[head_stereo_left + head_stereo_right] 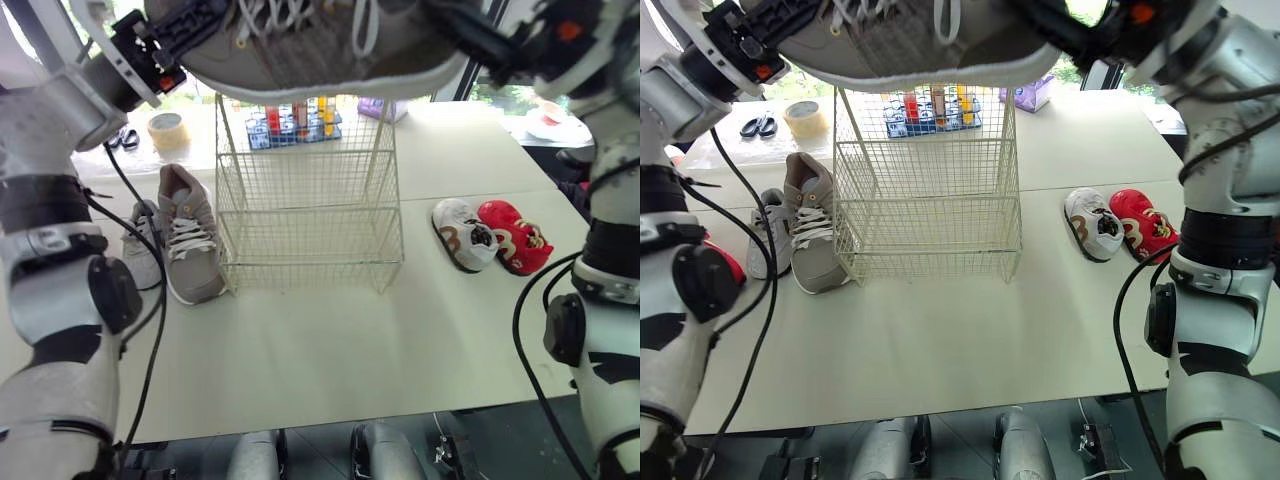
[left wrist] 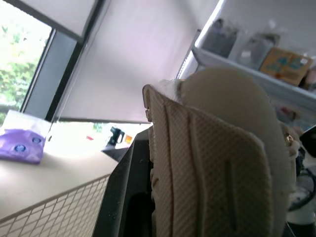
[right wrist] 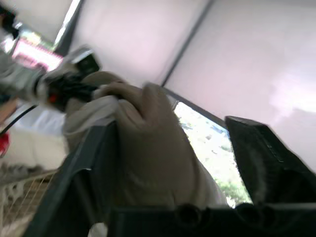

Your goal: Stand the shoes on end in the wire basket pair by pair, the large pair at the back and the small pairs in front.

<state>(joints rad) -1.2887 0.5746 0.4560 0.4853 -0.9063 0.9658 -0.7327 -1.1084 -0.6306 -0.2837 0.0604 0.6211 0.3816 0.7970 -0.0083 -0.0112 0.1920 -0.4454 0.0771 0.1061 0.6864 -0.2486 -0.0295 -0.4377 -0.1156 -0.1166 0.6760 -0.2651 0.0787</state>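
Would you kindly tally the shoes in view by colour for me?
Large taupe shoes: 2, the held shoe and the resting shoe
Small grey shoe: 1
Small white shoe: 1
Small red shoe: 1
Total: 5

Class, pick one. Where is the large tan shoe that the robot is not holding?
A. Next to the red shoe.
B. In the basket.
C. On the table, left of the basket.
C: the tan shoe lies on the table beside the basket's left side; the held shoe is above the basket.
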